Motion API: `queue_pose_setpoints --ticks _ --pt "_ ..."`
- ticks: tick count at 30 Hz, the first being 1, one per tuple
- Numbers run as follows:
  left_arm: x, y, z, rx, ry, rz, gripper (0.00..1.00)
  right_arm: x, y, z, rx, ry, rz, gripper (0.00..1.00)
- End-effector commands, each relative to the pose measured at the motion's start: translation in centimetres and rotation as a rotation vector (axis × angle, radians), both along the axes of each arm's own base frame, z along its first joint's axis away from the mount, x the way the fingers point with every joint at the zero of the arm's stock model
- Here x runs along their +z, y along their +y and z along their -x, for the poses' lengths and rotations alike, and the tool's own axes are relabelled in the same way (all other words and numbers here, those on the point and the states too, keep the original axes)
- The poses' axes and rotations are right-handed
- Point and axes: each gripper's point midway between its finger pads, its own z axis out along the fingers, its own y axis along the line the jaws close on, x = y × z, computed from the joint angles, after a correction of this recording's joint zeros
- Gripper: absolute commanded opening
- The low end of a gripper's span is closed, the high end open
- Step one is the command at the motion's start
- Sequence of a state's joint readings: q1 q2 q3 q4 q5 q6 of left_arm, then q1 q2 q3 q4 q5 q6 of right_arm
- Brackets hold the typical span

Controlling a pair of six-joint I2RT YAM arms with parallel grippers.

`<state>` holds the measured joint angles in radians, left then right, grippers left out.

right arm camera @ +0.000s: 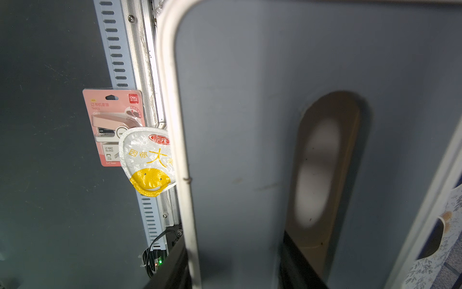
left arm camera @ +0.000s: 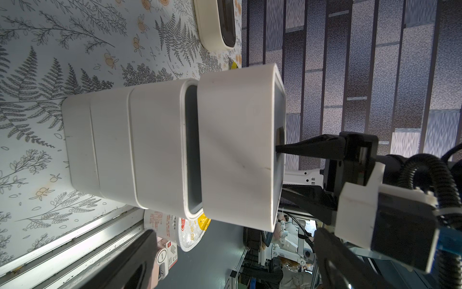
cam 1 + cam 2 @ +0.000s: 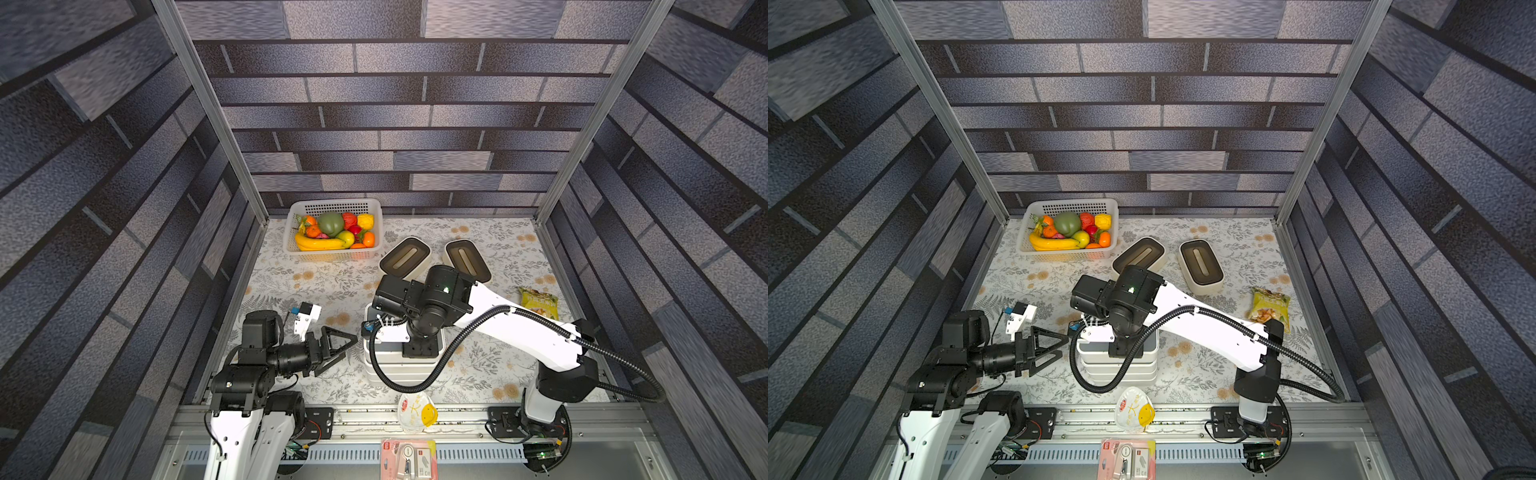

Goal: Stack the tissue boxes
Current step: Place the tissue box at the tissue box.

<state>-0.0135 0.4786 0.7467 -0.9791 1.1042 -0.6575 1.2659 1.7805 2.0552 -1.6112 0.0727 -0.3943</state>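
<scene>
A stack of three white tissue boxes [image 3: 399,372] stands near the table's front middle; the top one shows a grey lid [image 2: 192,150]. Just above it hangs another white box with a grey lid [image 2: 237,150], a narrow gap between them. My right gripper [image 1: 237,270] is shut on that box's wall, with one finger [image 2: 307,150] down in the lid's slot [image 1: 322,162] and the other outside the rim. My left gripper [image 3: 345,347] stands open and holds nothing, a short way left of the stack. Two cream boxes with dark-brown lids [image 3: 405,257] [image 3: 467,259] lie behind the right arm.
A white perforated basket [image 3: 332,204] of fruit sits at the back left. A yellow-green snack bag [image 3: 538,301] lies by the right wall. A sealed cup with a yellow tab [image 3: 415,411] and a pink stapler pack [image 3: 409,459] lie on the front rail.
</scene>
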Motion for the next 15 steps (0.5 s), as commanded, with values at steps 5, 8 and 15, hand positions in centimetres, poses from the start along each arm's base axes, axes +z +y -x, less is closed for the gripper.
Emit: queue_pose_setpoints --ticks 5,8,15 --pt "-0.04 -0.26 0.18 -0.033 -0.023 0.008 1.0 -0.15 -1.11 0.95 -0.005 0.031 0.051 0.45" --pt "-0.05 -0.27 0.16 -0.034 -0.021 0.008 1.0 -0.21 -1.06 0.96 -0.004 0.033 0.051 0.45" --pt "-0.11 -0.27 0.0 -0.035 -0.018 0.006 1.0 -0.34 -0.98 0.95 -0.003 0.036 0.054 0.45"
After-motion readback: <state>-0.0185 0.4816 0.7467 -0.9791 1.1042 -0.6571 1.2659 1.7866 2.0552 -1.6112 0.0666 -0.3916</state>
